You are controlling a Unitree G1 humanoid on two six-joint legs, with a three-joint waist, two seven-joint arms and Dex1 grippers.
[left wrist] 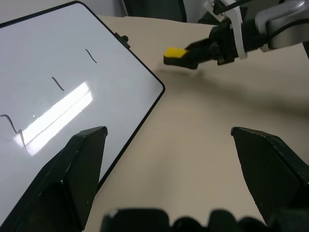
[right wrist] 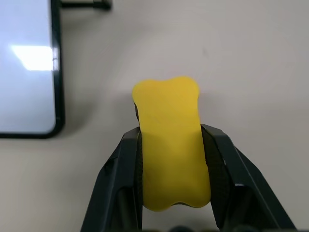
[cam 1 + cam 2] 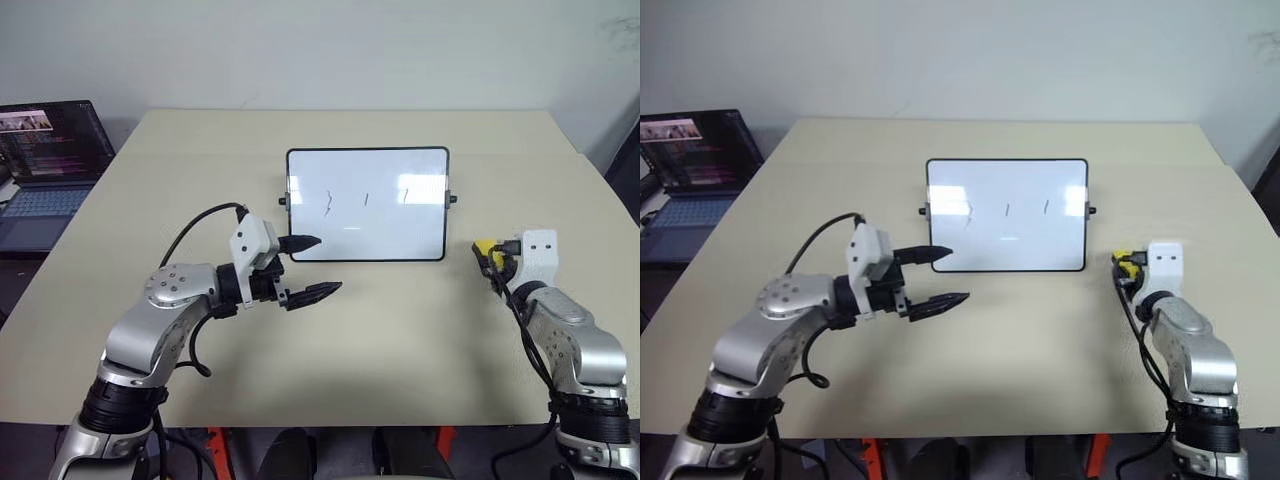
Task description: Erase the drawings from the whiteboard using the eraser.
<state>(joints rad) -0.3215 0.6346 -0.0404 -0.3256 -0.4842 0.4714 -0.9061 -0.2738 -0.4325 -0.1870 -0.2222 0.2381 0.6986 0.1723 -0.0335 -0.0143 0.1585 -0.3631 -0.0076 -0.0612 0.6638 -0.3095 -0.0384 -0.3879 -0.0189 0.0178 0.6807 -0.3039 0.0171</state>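
Observation:
The whiteboard [image 3: 367, 204] stands in the middle of the table, glossy white with a thin black frame. Three short dark drawings [image 3: 366, 199] run in a row across its centre. To the right of the board, lifted off the table, my right gripper [image 3: 489, 252] is shut on the yellow eraser [image 2: 171, 147], which sits squeezed between the two black fingers. My left gripper [image 3: 310, 268] stands open at the board's front left corner, one finger over the frame, nothing between the fingers.
An open laptop [image 3: 48, 165] with a lit screen sits off the table's far left edge. The beige table [image 3: 400, 330] has bare surface in front of the board and between my two arms.

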